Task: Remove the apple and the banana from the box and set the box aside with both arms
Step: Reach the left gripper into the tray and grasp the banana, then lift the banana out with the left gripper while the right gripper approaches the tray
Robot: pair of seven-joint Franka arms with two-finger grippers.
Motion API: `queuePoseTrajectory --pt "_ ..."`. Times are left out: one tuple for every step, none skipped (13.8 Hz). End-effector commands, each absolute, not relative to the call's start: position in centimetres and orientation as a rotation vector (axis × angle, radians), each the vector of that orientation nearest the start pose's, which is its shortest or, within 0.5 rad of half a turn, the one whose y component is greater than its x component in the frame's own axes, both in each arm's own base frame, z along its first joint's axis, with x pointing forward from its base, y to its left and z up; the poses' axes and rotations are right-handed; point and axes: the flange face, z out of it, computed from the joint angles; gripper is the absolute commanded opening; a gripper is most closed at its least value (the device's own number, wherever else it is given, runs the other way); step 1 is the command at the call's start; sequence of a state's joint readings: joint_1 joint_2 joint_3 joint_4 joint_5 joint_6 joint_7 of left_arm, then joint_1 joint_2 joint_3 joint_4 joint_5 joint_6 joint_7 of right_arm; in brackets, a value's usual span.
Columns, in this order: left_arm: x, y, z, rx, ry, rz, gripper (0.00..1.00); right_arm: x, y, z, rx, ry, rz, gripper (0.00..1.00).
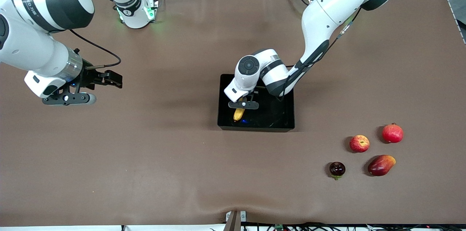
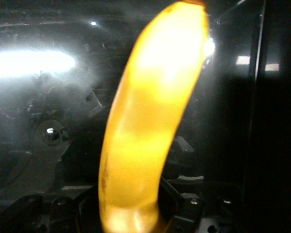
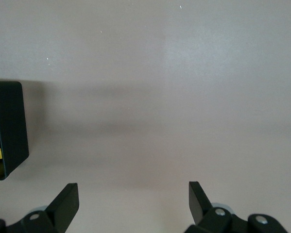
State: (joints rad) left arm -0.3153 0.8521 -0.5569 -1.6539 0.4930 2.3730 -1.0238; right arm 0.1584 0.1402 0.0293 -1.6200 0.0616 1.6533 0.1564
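The apple [image 1: 359, 143] already sits out on the surface [image 1: 145, 158]. The left claw [image 1: 243, 105] is down in the box [image 1: 284, 122], its grip on the banana [image 1: 239, 114] unclear. The right claw [image 1: 95, 89] waits, spread apart; the box is unmoved.

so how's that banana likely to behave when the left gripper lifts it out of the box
The banana is long and curved, so held off-centre by the left gripper it may swing or tilt. It looks stiff enough to keep its shape. Its smooth skin could slip between narrow fingers, and it lies close to the box wall, which it might catch on.
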Motion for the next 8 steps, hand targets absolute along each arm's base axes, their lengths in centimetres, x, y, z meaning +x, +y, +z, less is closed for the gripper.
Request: queuePoseTrajectory --pt "48.0 -48.3 16.7 -3.169 0.033 0.047 0.0 58.4 12.0 52.8 -3.097 -0.016 0.169 1.0" --pt "48.2 -48.1 17.8 -3.147 0.031 0.041 0.0 58.4 12.0 52.8 -3.097 -0.016 0.169 1.0" --pt "48.4 -47.9 18.8 -3.137 0.027 0.029 0.0 58.4 12.1 52.8 -3.097 -0.019 0.167 1.0" --pt "48.5 -48.0 19.8 -3.134 0.022 0.019 0.0 58.4 12.0 52.8 -3.097 -0.016 0.166 1.0" --pt "48.6 -48.0 20.8 -3.134 0.016 0.006 0.0 58.3 12.0 52.7 -3.097 -0.014 0.171 1.0" --pt "48.7 -48.1 21.6 -3.135 0.013 -0.008 0.0 58.4 12.0 52.6 -3.097 -0.014 0.174 1.0" --pt "48.8 -48.1 22.3 -3.138 0.013 -0.022 0.0 58.4 11.9 52.6 -3.097 -0.011 0.176 1.0" --pt "48.9 -48.1 23.2 -3.135 0.008 -0.035 0.0 58.4 11.9 52.7 -3.097 -0.011 0.171 1.0"
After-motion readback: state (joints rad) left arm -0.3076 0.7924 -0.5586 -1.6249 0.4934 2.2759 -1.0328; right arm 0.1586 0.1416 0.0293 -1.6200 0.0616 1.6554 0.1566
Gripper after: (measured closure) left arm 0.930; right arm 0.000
